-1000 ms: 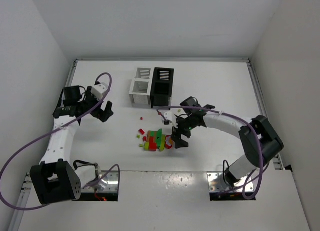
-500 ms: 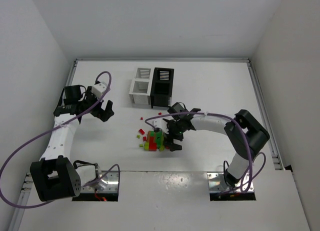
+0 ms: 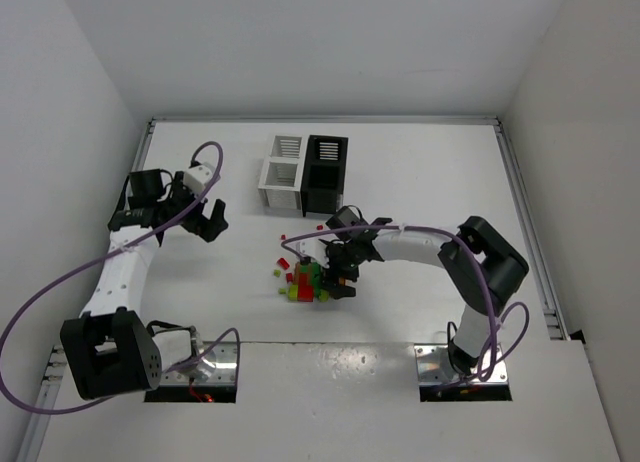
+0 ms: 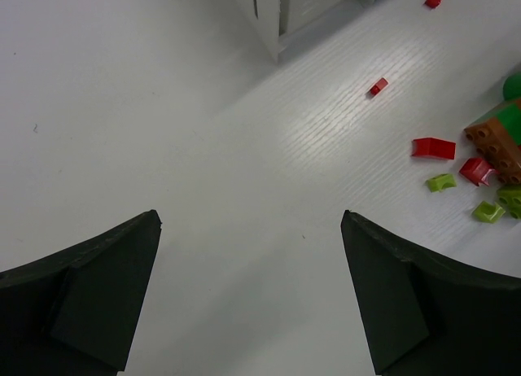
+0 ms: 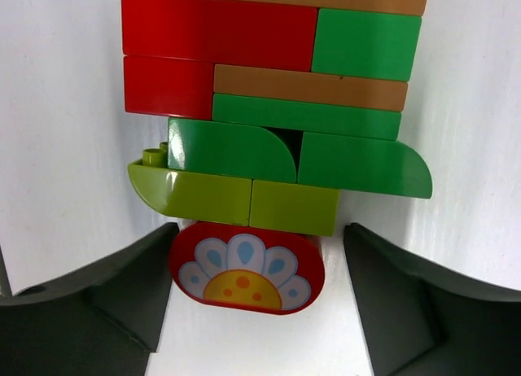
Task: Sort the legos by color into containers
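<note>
A stuck-together block of legos [image 3: 305,280] in red, green, yellow-green and orange-brown lies in the middle of the table. In the right wrist view its near end is a red piece with a flower print [image 5: 244,267] under yellow-green bricks [image 5: 236,198]. My right gripper [image 3: 337,278] [image 5: 259,254] is open, with a finger on each side of that red piece. My left gripper [image 3: 206,220] [image 4: 250,221] is open and empty over bare table at the left. The containers, a white bin [image 3: 281,172] and a black bin [image 3: 324,170], stand at the back.
Small loose legos lie left of the block: red ones [image 3: 284,263] [image 4: 432,148] [image 4: 378,86] and yellow-green ones [image 3: 273,274] [image 4: 440,181] [image 4: 488,212]. A white bin's corner [image 4: 277,18] shows at the top of the left wrist view. White walls close in the table.
My right gripper has moved left onto the lego block and now has its fingers either side of the block's near end. The left arm has not moved.
</note>
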You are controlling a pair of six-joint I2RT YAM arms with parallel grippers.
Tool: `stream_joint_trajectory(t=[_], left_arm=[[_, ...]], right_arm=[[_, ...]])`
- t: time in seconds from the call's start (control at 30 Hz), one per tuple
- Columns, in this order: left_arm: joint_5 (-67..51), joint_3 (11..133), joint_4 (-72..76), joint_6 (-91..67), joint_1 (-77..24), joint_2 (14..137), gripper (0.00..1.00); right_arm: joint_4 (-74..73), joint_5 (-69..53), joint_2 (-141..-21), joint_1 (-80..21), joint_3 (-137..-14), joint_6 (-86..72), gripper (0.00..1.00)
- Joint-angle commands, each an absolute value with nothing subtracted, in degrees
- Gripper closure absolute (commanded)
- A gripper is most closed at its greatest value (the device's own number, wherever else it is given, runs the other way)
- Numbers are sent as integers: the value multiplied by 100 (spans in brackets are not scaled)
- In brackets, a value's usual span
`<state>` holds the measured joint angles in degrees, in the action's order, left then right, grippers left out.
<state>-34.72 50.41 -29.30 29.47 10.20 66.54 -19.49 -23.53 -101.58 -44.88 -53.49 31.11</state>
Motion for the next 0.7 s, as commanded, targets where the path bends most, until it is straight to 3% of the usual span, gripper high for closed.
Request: stream_joint_trajectory(t=[0.0,0.13,0.33,0.67], left_arm=[[-3551,5168,-2708,2936,976,6671,1],[-3551,5168,-2707,2883,976,6724,1],[-3604,5168,-2654,2831,853,6724,1],[-4120,4939,-2593,2119,97,7188,1]], right_arm=[[-1863,-2320,-10266,-4535,-5511,3067,23],[-1863,-2268,-10266,-4535,-5511,3067,49],[-2205,-2320,-9705,-4483,-5511,2998,76],[-2197,-2373,-8842,-4482,-5835,2347,94]])
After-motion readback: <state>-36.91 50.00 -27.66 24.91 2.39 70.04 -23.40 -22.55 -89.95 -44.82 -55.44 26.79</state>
